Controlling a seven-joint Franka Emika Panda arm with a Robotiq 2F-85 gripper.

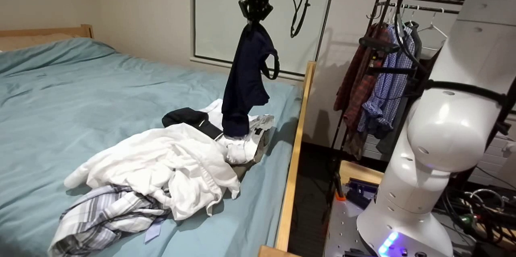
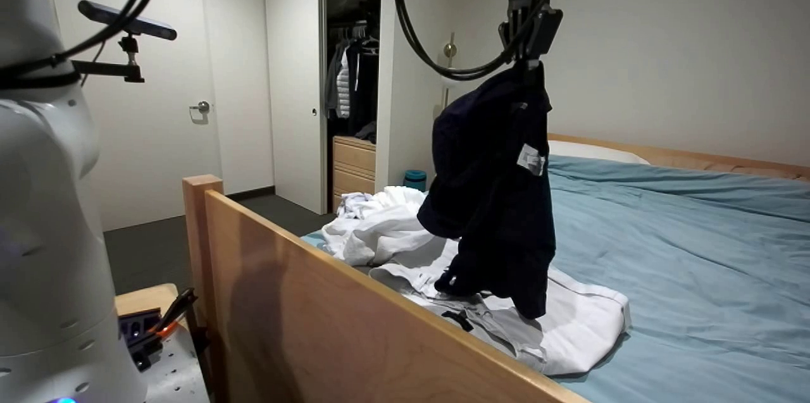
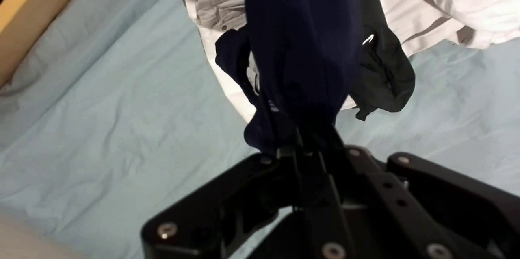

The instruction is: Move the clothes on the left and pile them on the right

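My gripper (image 1: 253,24) is shut on a dark navy garment (image 1: 243,81) and holds it hanging above the bed. The garment's lower end overlaps the white and grey clothes (image 1: 242,150) in view; I cannot tell whether it touches them. In an exterior view a white tag shows on the navy garment (image 2: 497,194). In the wrist view the navy garment (image 3: 300,43) hides part of the clothes beneath, and the fingertips (image 3: 313,141) close on its upper end. A black garment (image 1: 187,120), a large white garment (image 1: 173,164) and a grey plaid garment (image 1: 105,216) lie together on the bed.
The bed has a blue-green sheet (image 1: 100,99). A wooden footboard (image 2: 380,321) stands along the bed's edge between the clothes and the robot base. A rack with hanging shirts (image 1: 377,79) stands beyond it. Cables loop beside the wrist.
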